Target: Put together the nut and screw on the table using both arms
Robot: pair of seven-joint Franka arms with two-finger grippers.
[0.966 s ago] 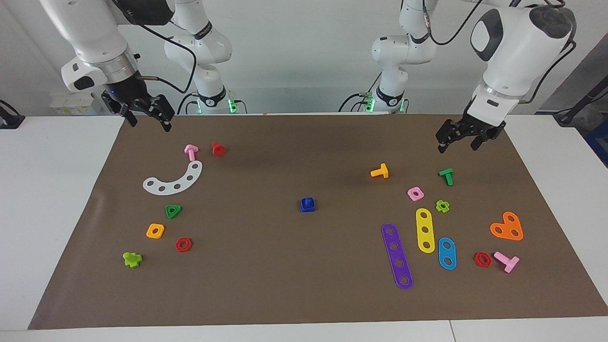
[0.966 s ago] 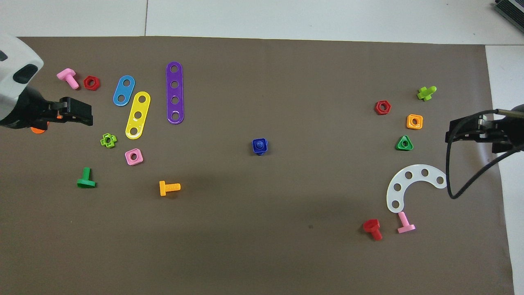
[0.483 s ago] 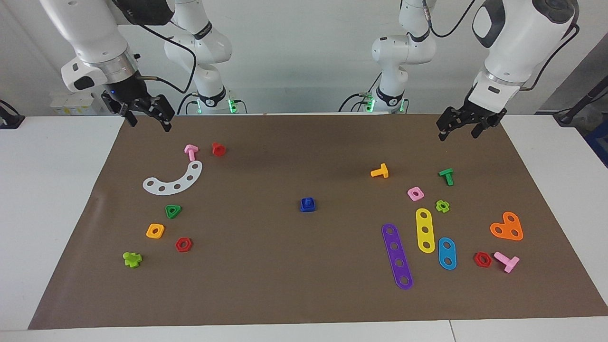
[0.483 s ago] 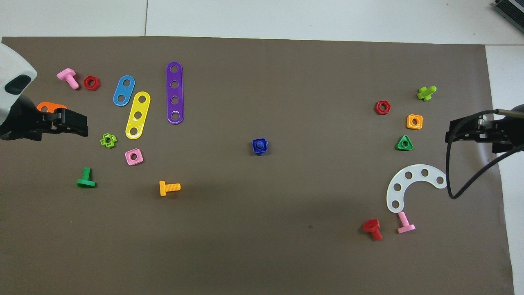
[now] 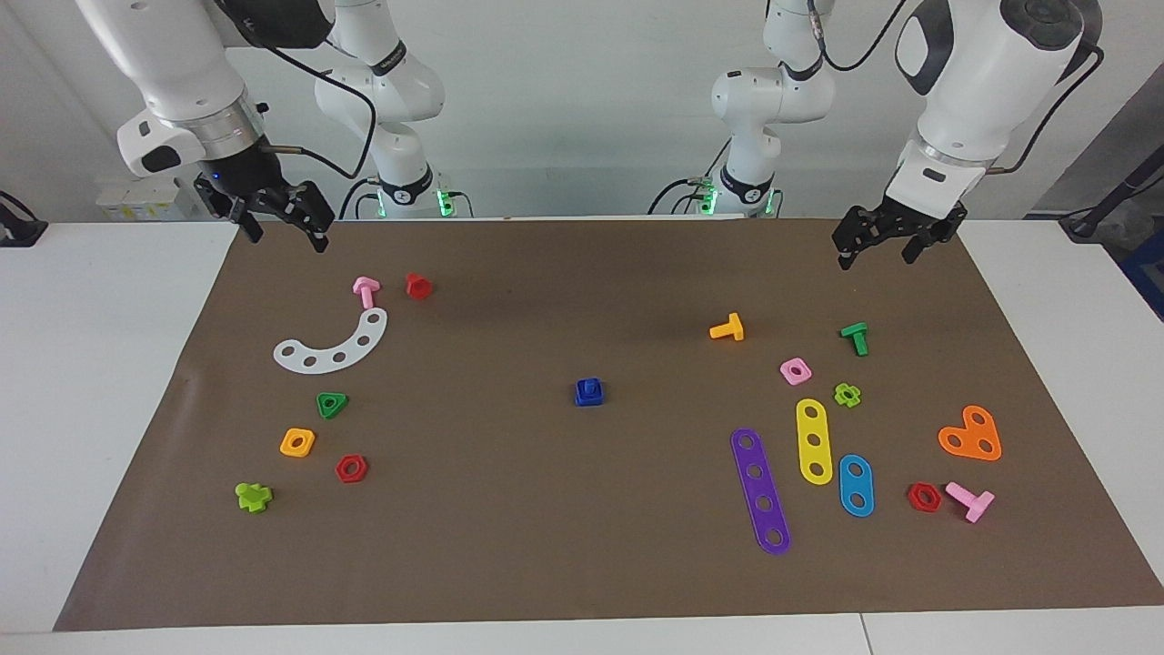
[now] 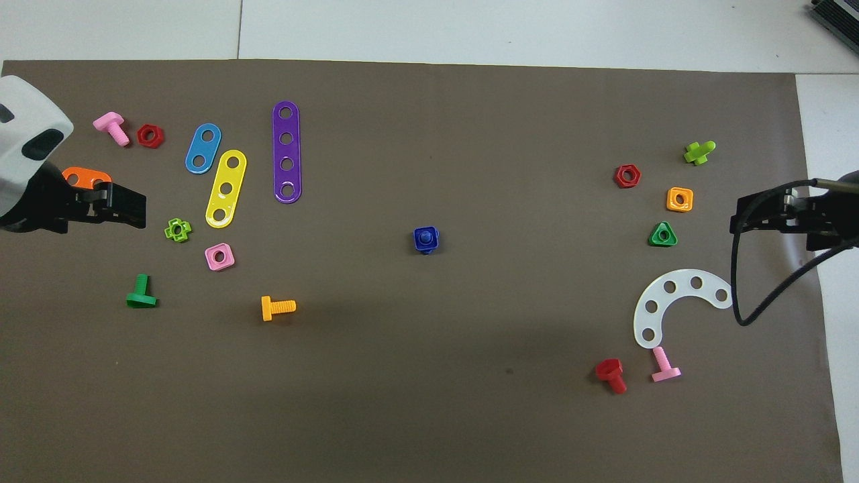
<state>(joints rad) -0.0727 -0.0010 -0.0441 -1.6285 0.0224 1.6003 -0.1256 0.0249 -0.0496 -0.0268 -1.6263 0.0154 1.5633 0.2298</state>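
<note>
Since a second ago my left gripper point(image 5: 878, 246) has risen above the mat's point(image 5: 546, 528) left-arm end, fingers apart, empty. My right gripper point(image 5: 277, 221) waits, fingers apart. Mid-mat, the nut point(image 5: 589, 394) sits on the screw point(image 6: 425, 235).

Matt brown paper-like mat point(image 5: 509, 509) on smooth white desk point(image 5: 100, 364); glossy dark-blue plastic nut point(image 5: 589, 393); glossy purple plastic strip point(image 5: 760, 490).
</note>
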